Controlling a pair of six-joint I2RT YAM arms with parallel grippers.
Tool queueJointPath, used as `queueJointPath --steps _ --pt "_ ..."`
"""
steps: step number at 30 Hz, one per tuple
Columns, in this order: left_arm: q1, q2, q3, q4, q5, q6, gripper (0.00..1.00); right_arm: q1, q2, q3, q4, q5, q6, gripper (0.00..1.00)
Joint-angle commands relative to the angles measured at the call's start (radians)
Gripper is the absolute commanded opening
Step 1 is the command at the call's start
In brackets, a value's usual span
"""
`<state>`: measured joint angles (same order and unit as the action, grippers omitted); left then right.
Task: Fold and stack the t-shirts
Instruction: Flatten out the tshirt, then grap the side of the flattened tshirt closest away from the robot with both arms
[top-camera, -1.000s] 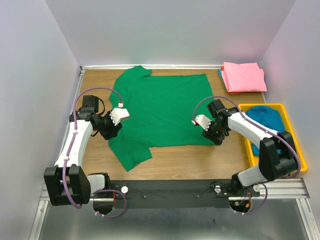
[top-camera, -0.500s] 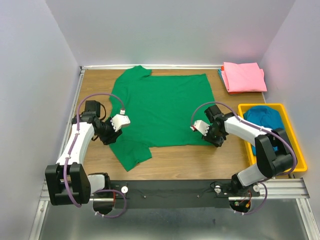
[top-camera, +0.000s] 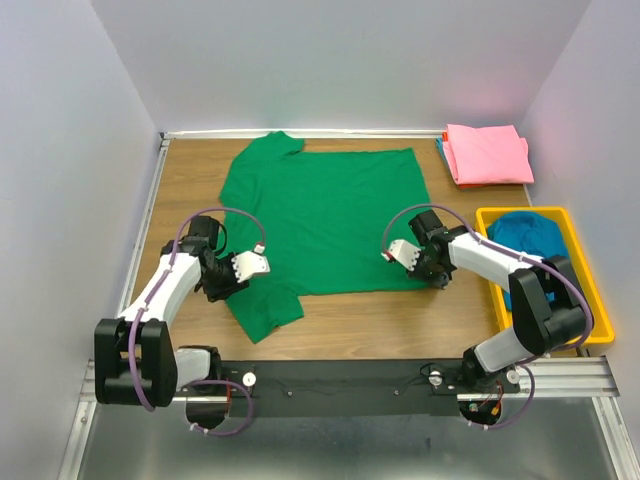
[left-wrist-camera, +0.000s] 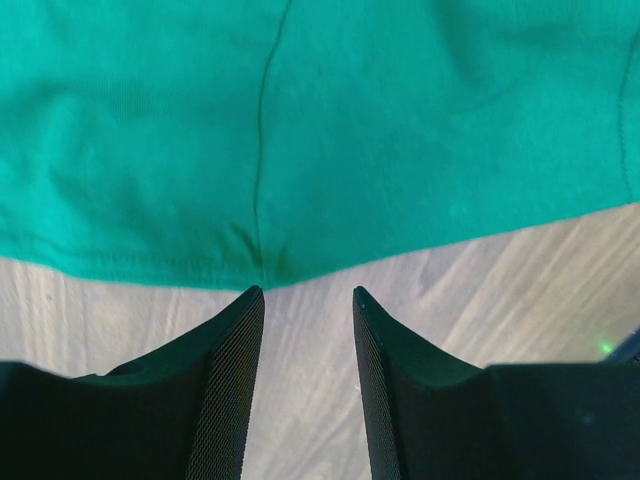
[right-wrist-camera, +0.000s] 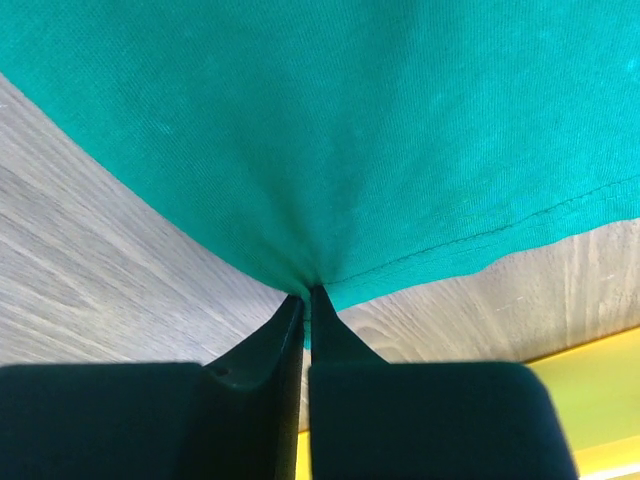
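Observation:
A dark green t-shirt (top-camera: 322, 215) lies spread flat on the wooden table (top-camera: 400, 320). My left gripper (top-camera: 228, 287) is open just off the shirt's near-left edge, beside the sleeve; in the left wrist view the gripper (left-wrist-camera: 306, 292) has its fingertips at the green hem (left-wrist-camera: 260, 262) with bare wood between them. My right gripper (top-camera: 430, 280) is shut on the shirt's near-right corner; in the right wrist view the gripper (right-wrist-camera: 306, 292) pinches the green cloth (right-wrist-camera: 330, 130). A folded pink t-shirt (top-camera: 488, 153) lies at the back right. A teal-blue t-shirt (top-camera: 530, 240) is bunched in a yellow tray (top-camera: 580, 270).
The yellow tray stands at the right edge, close to my right arm. White walls close in the table on the left, back and right. A black rail (top-camera: 340, 378) runs along the near edge.
My left gripper has moved nearer and down along the shirt's left edge to the sleeve's base. My right gripper shifted slightly down to the near-right corner.

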<state>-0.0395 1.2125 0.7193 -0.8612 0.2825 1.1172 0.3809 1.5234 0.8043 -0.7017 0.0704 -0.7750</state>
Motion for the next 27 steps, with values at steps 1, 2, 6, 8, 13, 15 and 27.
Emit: queueJointPath --steps 1,2,6,8,13,15,27 --pt "-0.04 0.025 -0.004 0.037 -0.034 0.013 0.48 0.0 0.052 -0.027 0.047 0.0 0.01 0.11" --pt "-0.049 0.035 -0.009 0.036 -0.031 0.012 0.48 0.001 0.05 -0.027 0.044 0.0 0.011 0.11" --pt "-0.079 0.068 0.002 0.036 -0.028 0.001 0.49 0.001 0.05 -0.025 0.044 0.005 0.013 0.1" --pt "-0.091 0.103 0.012 0.039 -0.045 -0.008 0.49 0.001 0.049 -0.024 0.041 0.003 0.014 0.1" --pt "-0.109 0.165 0.026 0.039 -0.104 -0.016 0.5 0.001 0.047 -0.013 0.031 0.005 0.016 0.1" --pt "-0.126 0.183 0.025 0.036 -0.138 -0.016 0.5 0.001 0.047 -0.01 0.03 0.006 0.016 0.1" --pt "-0.178 0.202 -0.015 0.076 -0.241 -0.051 0.16 0.001 0.037 0.01 0.005 0.011 0.019 0.01"
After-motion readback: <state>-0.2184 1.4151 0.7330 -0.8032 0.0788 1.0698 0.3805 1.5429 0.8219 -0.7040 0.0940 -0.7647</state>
